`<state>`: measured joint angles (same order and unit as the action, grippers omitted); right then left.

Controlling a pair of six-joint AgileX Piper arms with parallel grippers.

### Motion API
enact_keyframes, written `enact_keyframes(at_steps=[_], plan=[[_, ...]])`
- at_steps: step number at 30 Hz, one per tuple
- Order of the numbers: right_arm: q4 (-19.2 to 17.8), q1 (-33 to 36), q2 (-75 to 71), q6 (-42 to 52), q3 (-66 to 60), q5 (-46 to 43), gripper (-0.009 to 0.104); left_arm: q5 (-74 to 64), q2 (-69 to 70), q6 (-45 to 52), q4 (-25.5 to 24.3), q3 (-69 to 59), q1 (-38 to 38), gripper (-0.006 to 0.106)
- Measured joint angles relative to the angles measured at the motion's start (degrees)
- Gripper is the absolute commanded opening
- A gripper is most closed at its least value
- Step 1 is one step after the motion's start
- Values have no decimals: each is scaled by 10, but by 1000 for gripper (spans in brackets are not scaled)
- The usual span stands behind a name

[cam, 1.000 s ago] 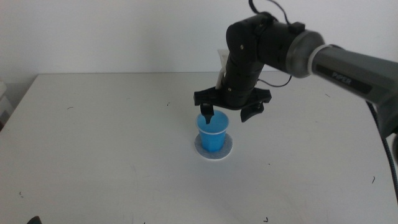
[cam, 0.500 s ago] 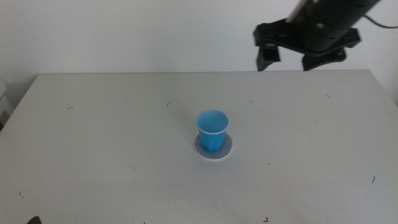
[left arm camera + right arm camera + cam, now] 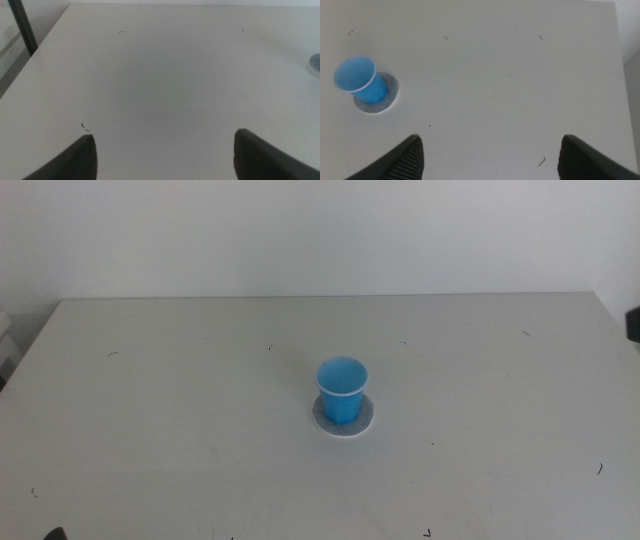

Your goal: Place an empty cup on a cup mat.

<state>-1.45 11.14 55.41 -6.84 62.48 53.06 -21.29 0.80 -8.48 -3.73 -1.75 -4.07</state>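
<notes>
White table [image 3: 150, 430]: cup [image 3: 342, 390] upright on mat [image 3: 362, 418], apparently centred. Placement done; both grippers [image 3: 490, 160] spread, empty; only parking remains.

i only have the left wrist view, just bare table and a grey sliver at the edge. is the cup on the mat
Observer: Yes. In the middle view the blue cup stands upright on the cup mat, with the mat's rim showing around its base.
Operator: anything in the cup
Observer: The right wrist view looks into it, and only the blue inside shows.
Operator: is the right gripper near it
Observer: No. The right gripper is open and well away from the cup, with bare table between them. Nothing touches the cup.
Operator: and my left gripper
Observer: The left gripper is open over bare table, holding nothing.
</notes>
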Motion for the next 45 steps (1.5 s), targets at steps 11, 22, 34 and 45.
enact_keyframes(at_steps=[11, 22, 34, 45], plan=[[-8, -19, -263, 18, -236, -99, 92, 0, 0, 0, 0, 0, 0, 105], [-26, -19, -480, 24, -403, -215, 92, 0, 0, 0, 0, 0, 0, 105], [-57, -19, -562, 24, -512, -226, 92, 0, 0, 0, 0, 0, 0, 105], [-57, -19, -562, 24, -568, -253, 92, 0, 0, 0, 0, 0, 0, 105]])
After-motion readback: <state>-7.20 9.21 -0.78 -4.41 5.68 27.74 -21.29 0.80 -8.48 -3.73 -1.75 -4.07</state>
